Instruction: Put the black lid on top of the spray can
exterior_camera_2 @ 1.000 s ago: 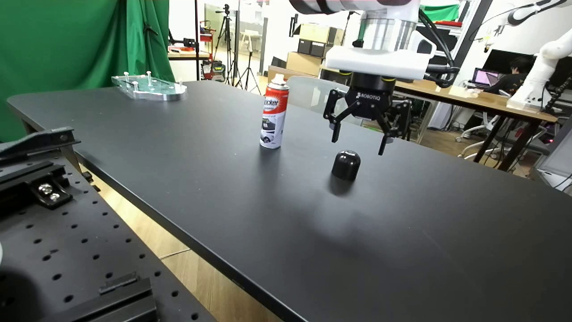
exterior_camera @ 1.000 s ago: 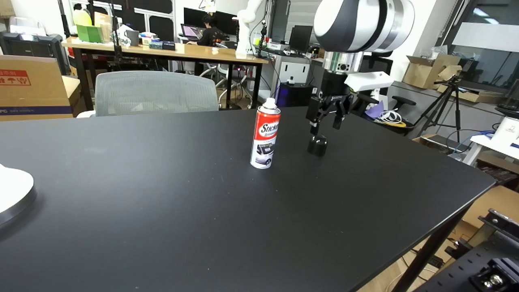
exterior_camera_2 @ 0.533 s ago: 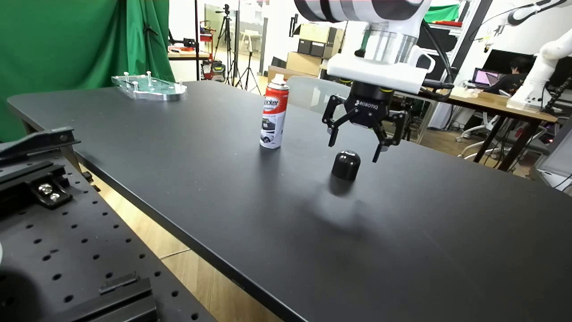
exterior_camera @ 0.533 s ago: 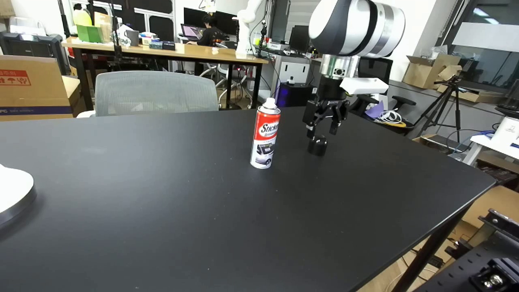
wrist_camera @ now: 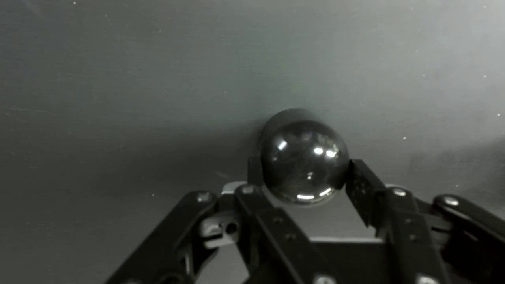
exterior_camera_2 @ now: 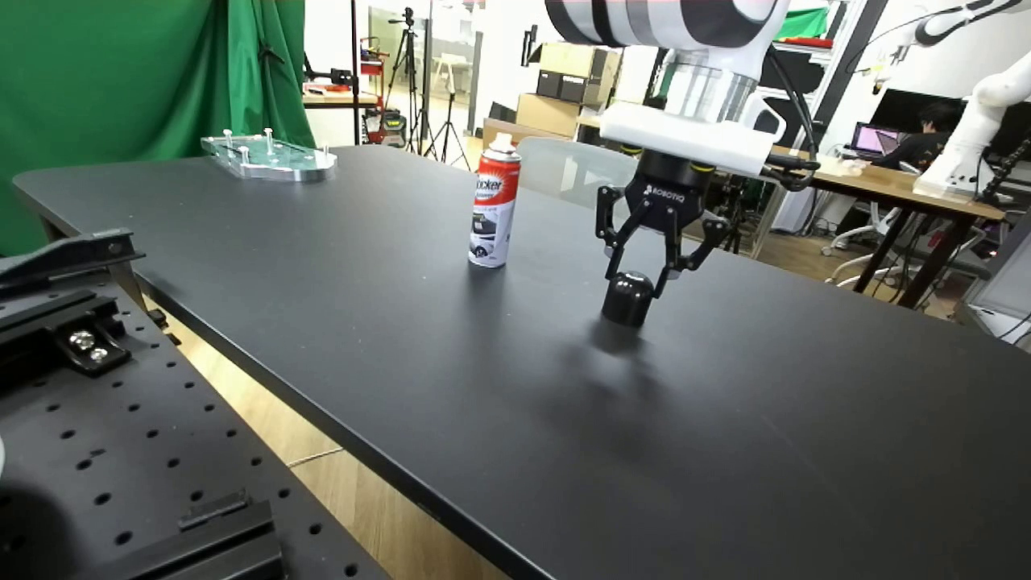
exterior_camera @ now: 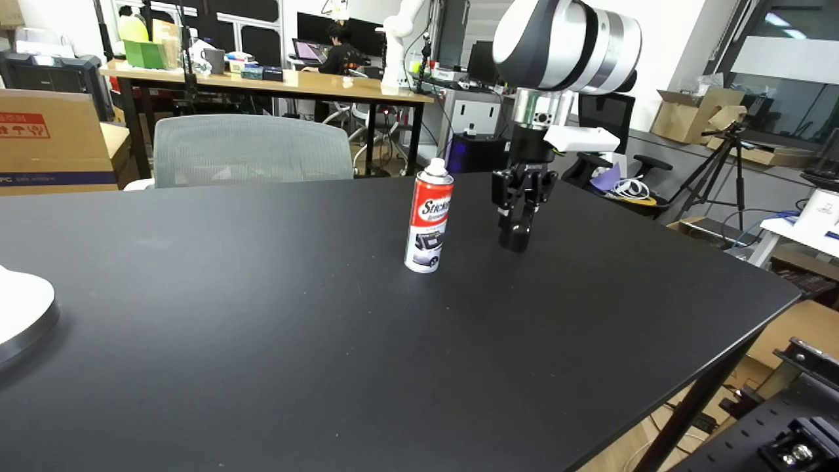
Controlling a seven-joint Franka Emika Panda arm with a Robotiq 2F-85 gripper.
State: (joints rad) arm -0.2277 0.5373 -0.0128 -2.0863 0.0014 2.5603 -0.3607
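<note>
Tabletop (exterior_camera_2: pixel 362 322) beneath, the black lid (exterior_camera_2: pixel 627 306) sits clasped within the pincer (exterior_camera_2: pixel 635 285).

Chair (exterior_camera: pixel 252 149) partly hidden, arm (exterior_camera: pixel 567 49) cut off at top
The far edge of the bench (exterior_camera: pixel 262 328) covers the chair's lower part; small lettering on the can (exterior_camera: pixel 429 219) is unreadable.
</note>
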